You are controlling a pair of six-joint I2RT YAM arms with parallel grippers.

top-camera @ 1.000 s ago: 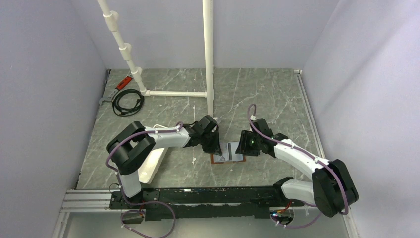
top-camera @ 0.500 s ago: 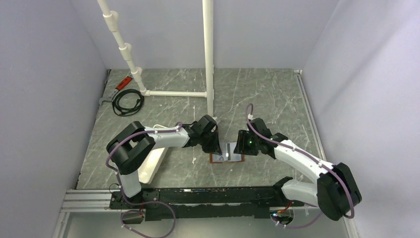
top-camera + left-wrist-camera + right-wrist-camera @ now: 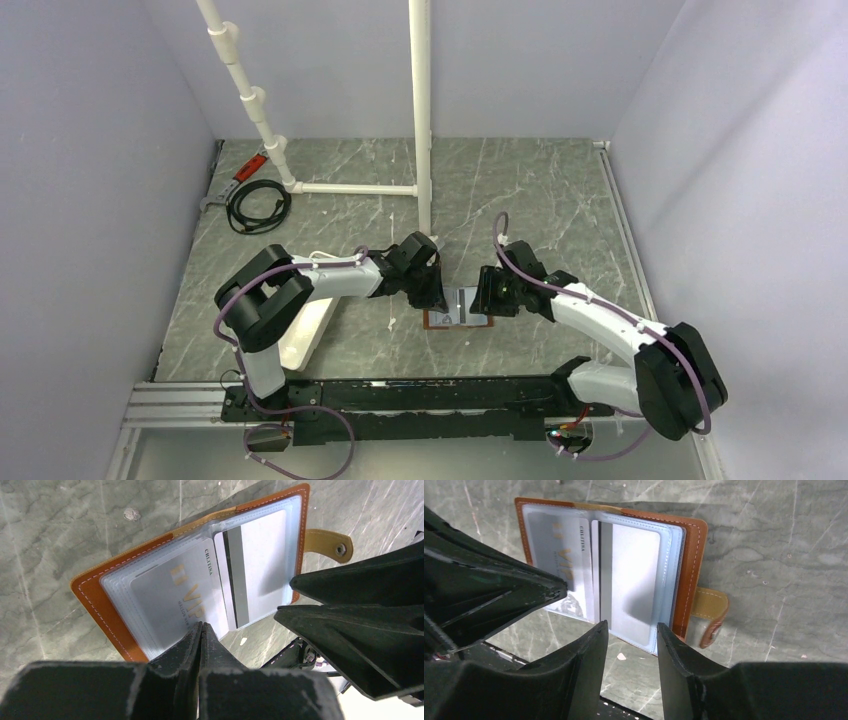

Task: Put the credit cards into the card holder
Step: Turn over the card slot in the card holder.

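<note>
Card holder [image 3: 91, 599] lies open, brown-bordered, silver credit cards [image 3: 170, 596] inside.

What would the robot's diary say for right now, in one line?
card holder: open | VIP card, striped card: in clear sleeves | left jaws: shut, at VIP card's edge | right jaws: open, empty, by striped card's sleeve

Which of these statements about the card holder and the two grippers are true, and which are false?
1. The card holder lies open on the table. True.
2. The left gripper is wide open. False: it is shut, tips at the holder's edge.
3. A card with a dark stripe sits under a clear sleeve. True.
4. The right gripper clamps a card. False: its jaws stand apart, gripping nothing.
</note>
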